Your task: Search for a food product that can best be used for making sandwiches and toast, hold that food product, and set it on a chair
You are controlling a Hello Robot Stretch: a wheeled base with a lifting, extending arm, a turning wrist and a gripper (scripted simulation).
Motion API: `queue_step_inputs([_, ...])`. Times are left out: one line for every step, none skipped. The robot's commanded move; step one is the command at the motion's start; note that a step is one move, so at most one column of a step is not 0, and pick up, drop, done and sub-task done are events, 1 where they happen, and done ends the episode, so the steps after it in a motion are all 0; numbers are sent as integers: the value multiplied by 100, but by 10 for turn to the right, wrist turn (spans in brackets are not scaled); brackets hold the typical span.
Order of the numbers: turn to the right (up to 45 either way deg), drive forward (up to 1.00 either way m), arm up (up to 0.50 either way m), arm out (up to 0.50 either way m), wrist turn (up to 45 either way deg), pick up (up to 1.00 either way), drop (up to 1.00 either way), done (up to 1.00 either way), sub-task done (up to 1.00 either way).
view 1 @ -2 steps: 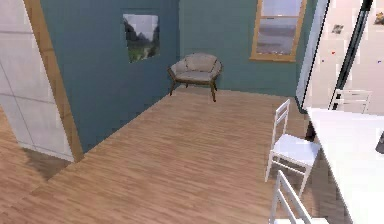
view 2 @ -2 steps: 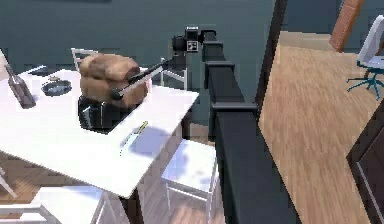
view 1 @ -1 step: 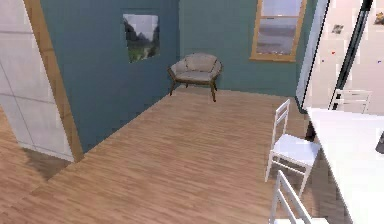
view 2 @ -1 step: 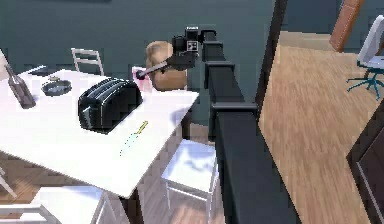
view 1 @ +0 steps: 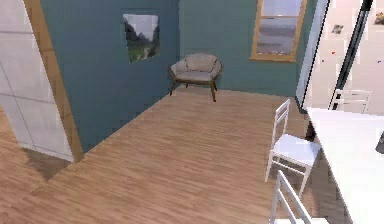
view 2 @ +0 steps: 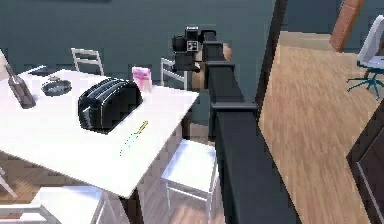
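My arm (view 2: pixel 240 140) rises as a dark bar from the arm side view's bottom edge. The gripper (view 2: pixel 178 58) is at its far end, by the white squares, in front of a white chair back (view 2: pixel 176 76) and the teal wall. I cannot tell whether it holds anything. A small tan patch (view 2: pixel 226 50) shows beside the arm's far end; what it is I cannot make out. A black toaster (view 2: pixel 108 103) and a small pink thing (view 2: pixel 142 78) stand on the white table (view 2: pixel 60 135). White chairs (view 2: pixel 192 168) stand around it. A grey armchair (view 1: pixel 196 70) sits in the far corner.
On the table also lie a dark bottle (view 2: pixel 18 90), a grey dish (view 2: pixel 55 88) and a thin utensil (view 2: pixel 135 135). The forward view has wood floor, a white table (view 1: pixel 355 150) with white chairs (view 1: pixel 293 150) at right, a wall picture (view 1: pixel 141 37) and a window (view 1: pixel 279 28).
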Motion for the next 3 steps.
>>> queue_step_inputs([0, 0, -40, 0, 0, 0, 0, 0, 0])
queue_step_inputs([0, 0, -50, 0, 0, 0, 0, 0, 0])
queue_step_inputs([0, 0, 0, 0, 0, 0, 100, 0, 0])
